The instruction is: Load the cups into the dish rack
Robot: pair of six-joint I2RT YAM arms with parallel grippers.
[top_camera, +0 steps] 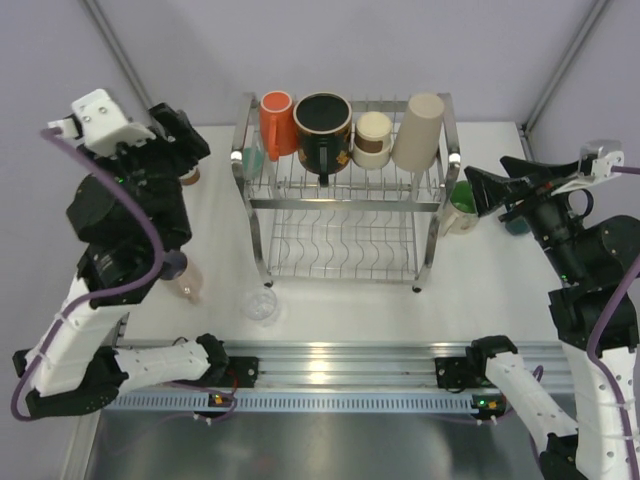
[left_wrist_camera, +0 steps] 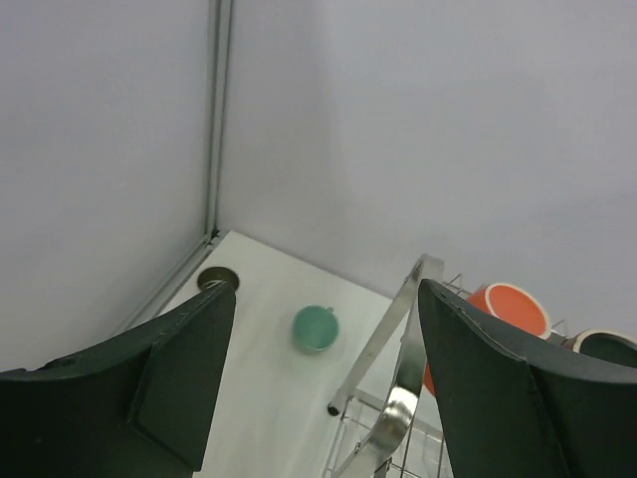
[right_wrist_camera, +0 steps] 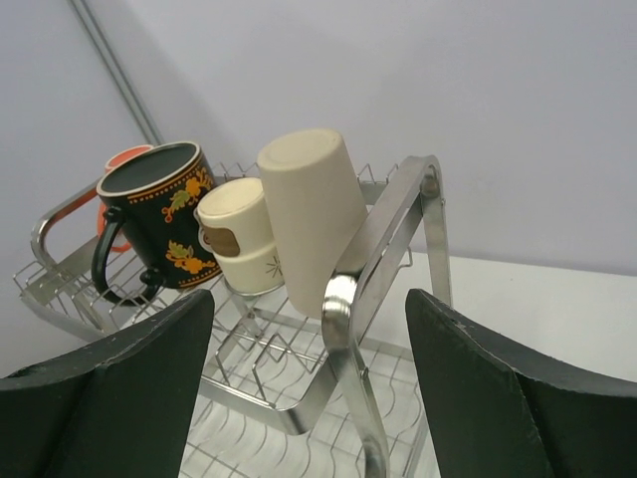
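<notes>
Chrome dish rack (top_camera: 345,204) holds four cups (top_camera: 322,125).

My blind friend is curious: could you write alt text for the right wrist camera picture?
Four cups sit on the top tier of the rack: orange cup, black mug, paper cup, tall beige cup. The right gripper, open and empty, shows its two dark fingers at the bottom corners.

Four cups (top_camera: 322,125) atop dish rack (top_camera: 345,205)
</notes>
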